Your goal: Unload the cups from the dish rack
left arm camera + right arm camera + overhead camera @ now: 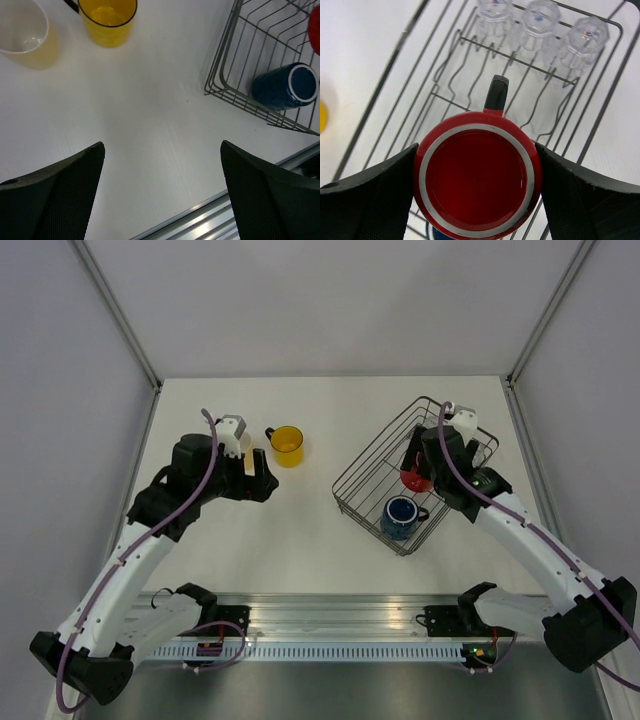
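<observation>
The dark wire dish rack (352, 490) stands at the right. My right gripper (416, 468) is shut on the red mug (477, 180), bottom up, held over the rack's wires (395, 70). Three clear glass tumblers (538, 20) sit upside down on the prongs at the rack's far end. The dark blue mug (400, 517) stands upside down in the rack's near corner and also shows in the left wrist view (285, 86). The bright yellow mug (287, 445) and the pale yellow mug (24, 34) stand on the table at the left. My left gripper (162, 195) is open and empty beside them.
The white table (300, 530) has a metal rail (330, 615) along its near edge, where the arm bases sit. Grey walls close in the sides and back.
</observation>
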Available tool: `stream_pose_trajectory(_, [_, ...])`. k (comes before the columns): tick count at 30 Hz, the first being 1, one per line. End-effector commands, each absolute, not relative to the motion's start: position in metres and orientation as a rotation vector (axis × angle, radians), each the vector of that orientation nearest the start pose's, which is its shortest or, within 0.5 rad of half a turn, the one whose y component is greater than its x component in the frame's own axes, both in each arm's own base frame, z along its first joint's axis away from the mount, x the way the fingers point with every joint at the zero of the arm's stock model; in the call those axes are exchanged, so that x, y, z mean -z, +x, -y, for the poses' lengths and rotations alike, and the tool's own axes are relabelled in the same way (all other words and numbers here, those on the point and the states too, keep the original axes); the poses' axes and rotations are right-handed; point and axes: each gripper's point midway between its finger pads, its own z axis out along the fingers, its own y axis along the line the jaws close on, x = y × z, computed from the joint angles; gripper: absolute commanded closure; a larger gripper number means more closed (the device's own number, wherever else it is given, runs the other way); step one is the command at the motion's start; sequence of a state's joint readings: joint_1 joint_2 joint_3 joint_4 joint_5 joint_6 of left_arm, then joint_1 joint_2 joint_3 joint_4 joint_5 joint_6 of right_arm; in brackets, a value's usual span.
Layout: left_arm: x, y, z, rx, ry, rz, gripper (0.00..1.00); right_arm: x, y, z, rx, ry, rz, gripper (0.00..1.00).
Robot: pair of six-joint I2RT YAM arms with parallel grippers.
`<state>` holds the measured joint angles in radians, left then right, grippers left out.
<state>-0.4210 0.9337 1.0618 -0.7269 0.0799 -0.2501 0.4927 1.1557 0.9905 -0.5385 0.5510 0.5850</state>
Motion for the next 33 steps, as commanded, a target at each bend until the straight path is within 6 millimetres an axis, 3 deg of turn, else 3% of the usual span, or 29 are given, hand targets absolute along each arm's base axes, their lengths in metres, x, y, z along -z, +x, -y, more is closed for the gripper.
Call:
stream_pose_trajectory(1, [-0.264, 0.243, 0.164, 0.669, 0.249, -2.103, 0.01, -0.259, 0.323, -0.12, -0.256, 0.266, -1.995, 1.0])
stream_pose_trajectory(5, [-0.268, 0.229, 0.195, 0.922, 0.296, -2.049, 0.0, -0.285, 0.317, -0.142, -0.43, 0.191, -1.937, 1.0])
stream_pose_trajectory(6, [-0.281, 0.231, 0.203, 0.978, 0.318, -1.969, 0.0, -0.289, 0.315, -0.146, -0.46, 0.173, -1.931, 1.0])
stream_pose_trajectory(7, [-0.276, 0.221, 0.214, 1.085, 0.34, -1.974, 0.0, -0.295, 0.311, -0.158, -0.534, 0.132, -1.927, 1.0])
stream_pose_trajectory(9, [-0.295, 0.219, 0.226, 1.19, 0.387, -1.841, 0.0, -0.304, 0.305, -0.17, -0.623, 0.088, -1.907, 1.0])
stream_pose_trajectory(10, [-0.29, 0.211, 0.233, 1.278, 0.39, -1.839, 0.0, -0.311, 0.301, -0.182, -0.707, 0.066, -1.889, 1.0])
stream_pose_trajectory(15, [-0.304, 0.199, 0.249, 1.482, 0.41, -1.701, 0.0, -0.321, 0.287, -0.212, -0.953, 0.013, -1.832, 1.0])
stream_pose_trajectory(19, [-0.298, 0.19, 0.254, 1.592, 0.387, -1.611, 0.0, -0.334, 0.278, -0.228, -1.128, 0.02, -1.755, 1.0])
stream_pose_trajectory(20, [-0.311, 0.188, 0.253, 1.603, 0.401, -1.518, 0.01, -0.335, 0.275, -0.233, -1.182, 0.023, -1.744, 1.0])
stream_pose_trajectory(21, [-0.304, 0.189, 0.253, 1.628, 0.345, -1.522, 0.0, -0.336, 0.274, -0.235, -1.209, 0.03, -1.743, 1.0])
stream_pose_trajectory(27, [-0.33, 0.187, 0.254, 1.675, 0.295, -1.343, 0.0, -0.36, 0.258, -0.249, -1.44, 0.041, -1.621, 1.0])
stream_pose_trajectory(33, [-0.354, 0.184, 0.273, 1.735, 0.335, -1.279, 0.05, -0.369, 0.248, -0.255, -1.502, 0.047, -1.581, 1.0])
